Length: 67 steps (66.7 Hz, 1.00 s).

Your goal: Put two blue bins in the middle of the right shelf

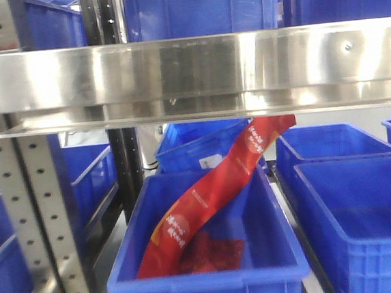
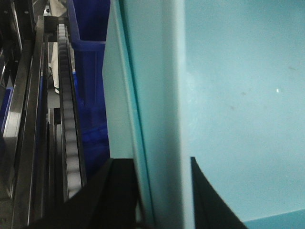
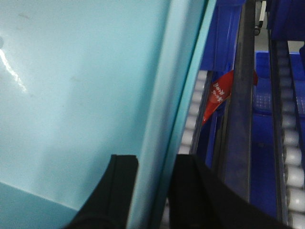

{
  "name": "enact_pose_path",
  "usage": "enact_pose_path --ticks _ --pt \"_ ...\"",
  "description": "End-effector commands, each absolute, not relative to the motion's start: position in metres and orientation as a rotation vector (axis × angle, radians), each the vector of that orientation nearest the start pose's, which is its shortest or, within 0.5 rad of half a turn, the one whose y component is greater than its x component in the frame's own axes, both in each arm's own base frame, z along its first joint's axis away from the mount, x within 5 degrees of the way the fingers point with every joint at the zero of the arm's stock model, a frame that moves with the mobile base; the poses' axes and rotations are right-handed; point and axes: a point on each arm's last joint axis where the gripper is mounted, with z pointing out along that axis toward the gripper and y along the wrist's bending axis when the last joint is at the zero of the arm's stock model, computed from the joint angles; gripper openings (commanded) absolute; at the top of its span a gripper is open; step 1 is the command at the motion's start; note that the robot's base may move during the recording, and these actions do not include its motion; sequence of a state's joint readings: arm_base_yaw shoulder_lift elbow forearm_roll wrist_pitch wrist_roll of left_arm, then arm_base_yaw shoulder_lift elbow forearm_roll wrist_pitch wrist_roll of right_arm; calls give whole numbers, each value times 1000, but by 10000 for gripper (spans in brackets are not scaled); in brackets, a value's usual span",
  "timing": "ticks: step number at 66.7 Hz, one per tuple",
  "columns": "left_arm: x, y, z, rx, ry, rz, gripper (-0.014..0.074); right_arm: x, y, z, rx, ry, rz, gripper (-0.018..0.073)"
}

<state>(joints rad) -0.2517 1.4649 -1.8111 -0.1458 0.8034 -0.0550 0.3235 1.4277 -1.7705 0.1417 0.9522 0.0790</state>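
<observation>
- Black fingers of the left gripper (image 2: 164,195) sit closest in the left wrist view, one on each side of the thick rim of a pale light-blue plastic bin (image 2: 228,95) — they pinch that wall between them.
- Black fingers of the right gripper (image 3: 155,191) do the same in the right wrist view, squeezing the rim of the pale light-blue bin wall (image 3: 86,95), one finger inside and one outside.
- I cannot tell if both grippers hold one bin or two stacked bins.
- Beside the bin on the left side runs a grey roller track (image 2: 69,119), with a dark blue plastic crate (image 2: 88,28) behind it.
- Beside the bin on the right side runs a row of white rollers (image 3: 193,109), very close to the bin's rim.
- A shiny steel shelf rail (image 1: 189,68) goes across the front view, fixed to a grey metal post with holes (image 1: 34,222).
- Under the rail sits a dark blue open plastic crate (image 1: 209,268) with a long red plastic bag (image 1: 213,193) draped in it — the bag's top leans up toward the rail.
- More dark blue crates (image 1: 358,201) stand to its right and above the rail.
- The pale bin does not show in the front view.
</observation>
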Motion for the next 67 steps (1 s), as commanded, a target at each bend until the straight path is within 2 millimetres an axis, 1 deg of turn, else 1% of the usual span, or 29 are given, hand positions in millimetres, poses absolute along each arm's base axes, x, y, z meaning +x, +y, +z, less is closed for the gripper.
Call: enact_pose_path --ticks 1,67 --pt "295 -87 523 127 1774 -422 -111 271 102 500 -255 2016 423 -154" --pt "295 -87 523 127 1774 -422 -111 271 102 500 -255 2016 423 -154"
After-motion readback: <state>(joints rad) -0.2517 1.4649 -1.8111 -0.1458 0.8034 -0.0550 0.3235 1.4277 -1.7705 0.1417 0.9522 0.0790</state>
